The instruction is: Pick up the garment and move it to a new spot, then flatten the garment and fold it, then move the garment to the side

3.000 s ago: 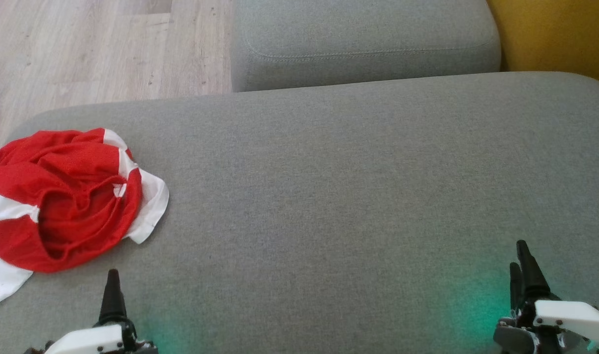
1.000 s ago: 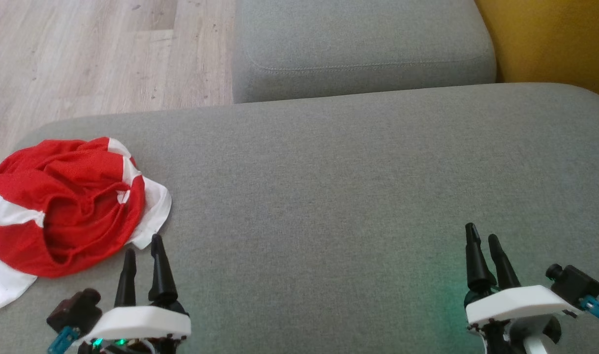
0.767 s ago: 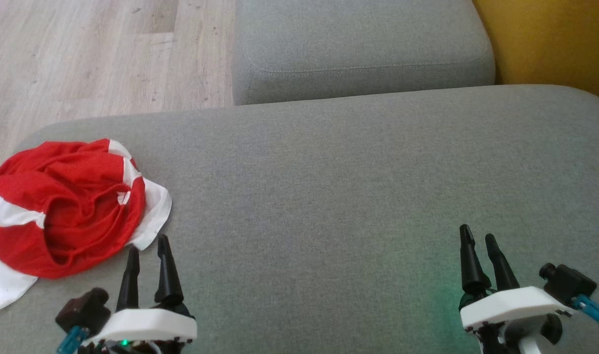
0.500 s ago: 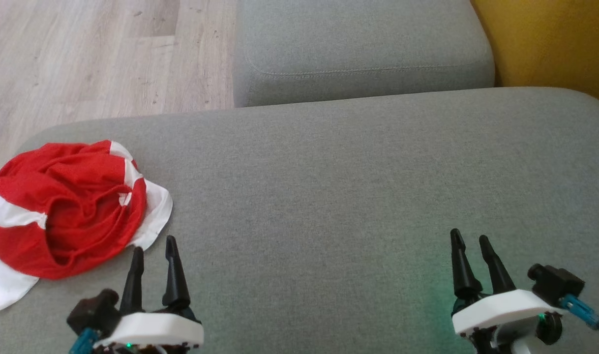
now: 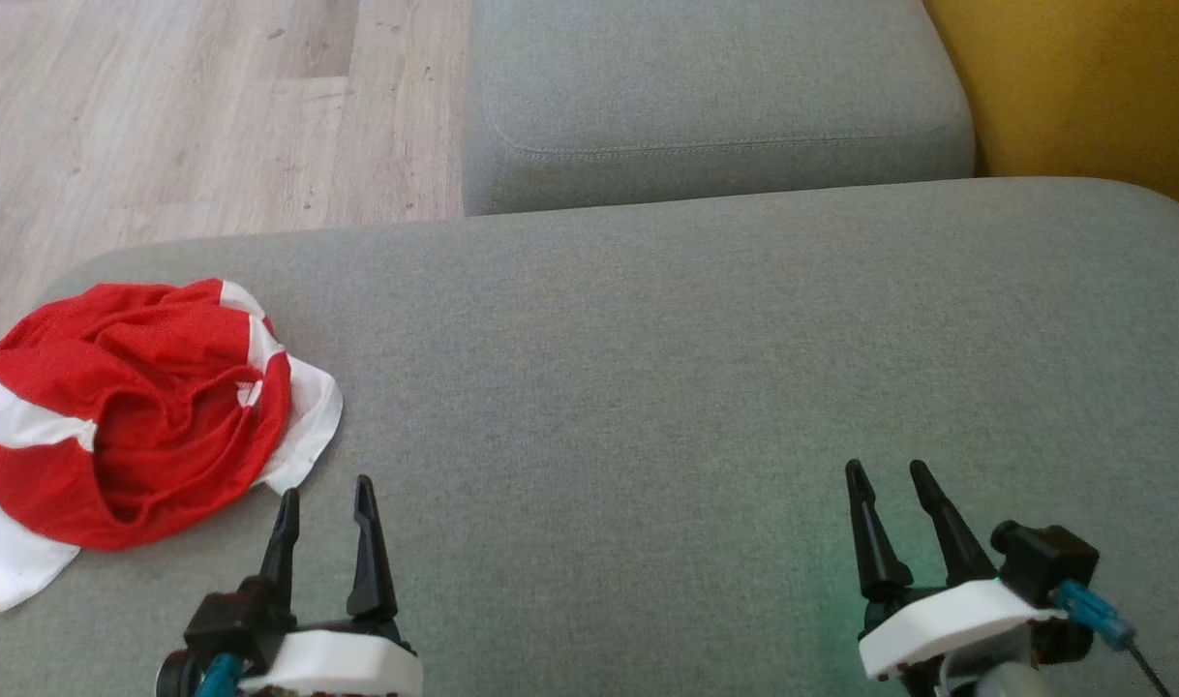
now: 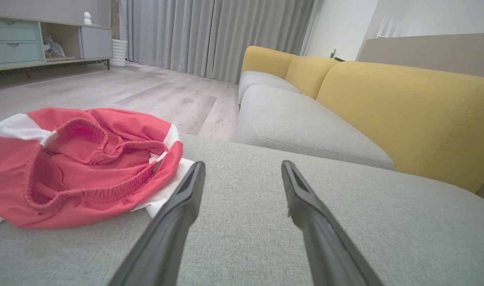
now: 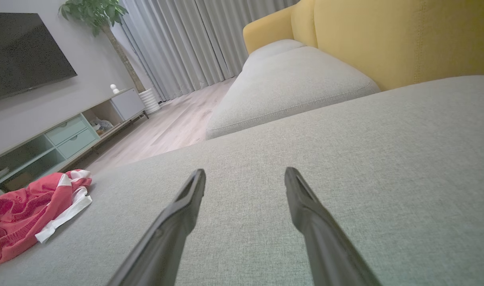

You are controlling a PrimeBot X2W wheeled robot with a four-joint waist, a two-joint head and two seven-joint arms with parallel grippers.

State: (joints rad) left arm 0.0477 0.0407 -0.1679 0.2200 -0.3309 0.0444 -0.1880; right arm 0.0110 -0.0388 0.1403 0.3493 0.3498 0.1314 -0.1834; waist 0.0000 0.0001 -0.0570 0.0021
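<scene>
Red-and-white garment (image 5: 130,416) bunched at the left end of a grey sofa cushion (image 5: 696,368).
It lies crumpled in a heap, one white corner poking out to the right. The left claw (image 5: 325,487) sits just beside that corner, fingers parted and holding nothing. The right claw (image 5: 885,467), also parted and empty, is well apart at the near right.

My left gripper (image 5: 324,489) and right gripper (image 5: 885,468) sit level and well apart, each with fingers (image 5: 366,542) spread, empty, pointing ahead.
</scene>
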